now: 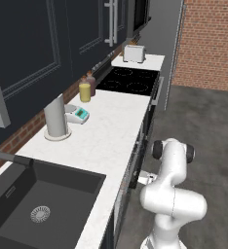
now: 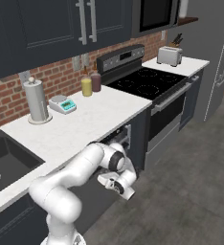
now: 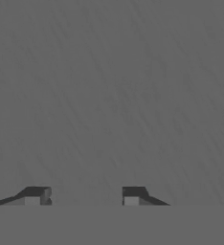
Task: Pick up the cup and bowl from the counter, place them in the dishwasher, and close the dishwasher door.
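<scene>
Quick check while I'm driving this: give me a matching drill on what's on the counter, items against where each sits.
Items:
1. toaster
2. yellow bottle
3. tall grey cylinder
4. kitchen scale

Places:
A. nearest the sink
B. beyond the cooktop, far end
C. between the cylinder and the bottles
D. beside a brown bottle, by the cooktop

Pairs: 1-B, 2-D, 3-A, 4-C

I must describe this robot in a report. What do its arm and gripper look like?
The arm is glossy white, built of rounded, tube-like segments with dark round caps at the joints. No cables or markings can be seen. The gripper has two small dark grey, blocky fingertips.
</scene>
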Available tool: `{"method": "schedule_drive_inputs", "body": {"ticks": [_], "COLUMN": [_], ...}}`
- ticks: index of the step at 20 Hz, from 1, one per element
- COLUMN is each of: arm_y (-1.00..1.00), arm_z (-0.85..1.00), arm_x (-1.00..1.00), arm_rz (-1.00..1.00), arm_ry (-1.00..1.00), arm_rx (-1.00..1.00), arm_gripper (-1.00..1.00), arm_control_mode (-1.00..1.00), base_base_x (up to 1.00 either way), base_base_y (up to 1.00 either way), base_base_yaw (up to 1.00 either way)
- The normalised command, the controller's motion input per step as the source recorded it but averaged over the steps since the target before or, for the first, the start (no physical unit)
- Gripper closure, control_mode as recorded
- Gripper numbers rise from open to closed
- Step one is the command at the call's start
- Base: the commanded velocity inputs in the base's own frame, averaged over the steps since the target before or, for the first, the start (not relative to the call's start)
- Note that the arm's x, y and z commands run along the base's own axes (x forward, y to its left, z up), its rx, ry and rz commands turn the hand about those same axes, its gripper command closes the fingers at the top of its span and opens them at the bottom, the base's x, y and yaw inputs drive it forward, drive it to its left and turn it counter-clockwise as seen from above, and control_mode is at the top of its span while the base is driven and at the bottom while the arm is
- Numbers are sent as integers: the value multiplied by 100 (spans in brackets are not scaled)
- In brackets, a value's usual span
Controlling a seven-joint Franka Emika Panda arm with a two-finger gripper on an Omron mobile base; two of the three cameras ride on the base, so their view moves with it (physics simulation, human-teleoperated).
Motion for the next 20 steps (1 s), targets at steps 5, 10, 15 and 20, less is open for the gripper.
{"method": "schedule_drive_inputs", "body": {"ticks": [5, 10, 15, 20], "arm_y": [100, 100, 100, 97], "arm_z": [0, 0, 0, 0], "arm_x": [36, 37, 35, 27], "arm_rz": [0, 0, 0, 0], "arm_ry": [0, 0, 2, 3], "arm_rx": [0, 0, 0, 0], "arm_gripper": [-100, -100, -100, -100], "arm_control_mode": [-100, -100, -100, -100], "base_base_x": [0, 0, 0, 0], "base_base_y": [0, 0, 0, 0], "base_base_yaw": [0, 0, 0, 0]}}
